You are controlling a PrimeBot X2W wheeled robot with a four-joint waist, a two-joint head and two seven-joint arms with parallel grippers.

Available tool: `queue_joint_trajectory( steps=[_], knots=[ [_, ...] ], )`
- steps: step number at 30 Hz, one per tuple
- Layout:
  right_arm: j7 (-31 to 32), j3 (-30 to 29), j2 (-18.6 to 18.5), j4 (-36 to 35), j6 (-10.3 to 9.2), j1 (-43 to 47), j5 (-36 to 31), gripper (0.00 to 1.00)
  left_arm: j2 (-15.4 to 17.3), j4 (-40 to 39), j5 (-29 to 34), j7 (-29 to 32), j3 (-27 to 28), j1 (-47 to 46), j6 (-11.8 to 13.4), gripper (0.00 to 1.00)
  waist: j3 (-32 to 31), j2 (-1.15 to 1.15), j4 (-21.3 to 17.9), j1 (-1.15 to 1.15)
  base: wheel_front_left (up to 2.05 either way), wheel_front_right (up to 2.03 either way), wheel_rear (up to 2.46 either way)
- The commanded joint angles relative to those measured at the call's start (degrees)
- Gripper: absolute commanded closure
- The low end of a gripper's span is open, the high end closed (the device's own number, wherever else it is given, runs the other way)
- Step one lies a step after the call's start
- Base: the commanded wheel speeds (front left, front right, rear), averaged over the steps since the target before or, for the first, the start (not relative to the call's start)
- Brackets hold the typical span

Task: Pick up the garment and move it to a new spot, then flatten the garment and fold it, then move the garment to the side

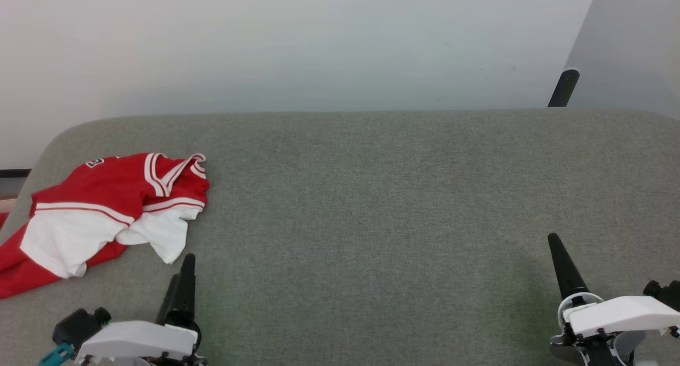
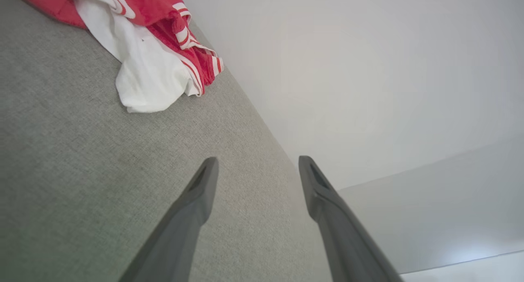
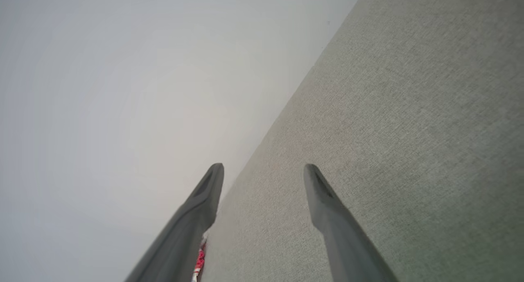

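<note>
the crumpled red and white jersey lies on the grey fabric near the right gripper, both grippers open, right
No. The head view shows the jersey near the left gripper, far from the right gripper. The rest holds.

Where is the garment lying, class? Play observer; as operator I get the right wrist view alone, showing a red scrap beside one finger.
Observer: The garment lies crumpled at the left end of the grey surface.
Operator: Which gripper is closer?
Observer: The left gripper, just short of a white sleeve.
Operator: Is it gripping?
Observer: No, its jaws stand open and empty.
</note>
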Motion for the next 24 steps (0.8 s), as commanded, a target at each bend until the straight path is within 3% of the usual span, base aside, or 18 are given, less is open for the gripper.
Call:
queue_joint_trajectory(
  steps=[1, 12, 24],
  knots=[
    [-0.61, 0.52, -0.48, -0.45, 0.02, -1.98, -2.49, 0.00, 0.72, -1.03, 2.46, -0.61, -0.19, -1.10, 0.27, 0.00, 0.01, 0.00, 0.01, 0.00, 0.00, 0.00, 0.00],
    [-2.90, 1.77, -1.22, 0.12, 0.02, -3.13, -16.38, 0.00, 2.03, -2.27, 15.38, -2.87, -1.77, -0.50, 1.33, 0.00, 0.10, 0.00, 0.04, 0.00, 0.00, 0.00, 0.00],
    [-4.92, 2.04, -0.75, 0.57, 0.03, -3.51, -28.74, 0.00, 2.35, -2.97, 24.82, -5.07, -2.04, -0.16, 1.88, 0.00, 0.06, 0.00, 0.11, 0.00, 0.00, 0.00, 0.00]
  ],
)
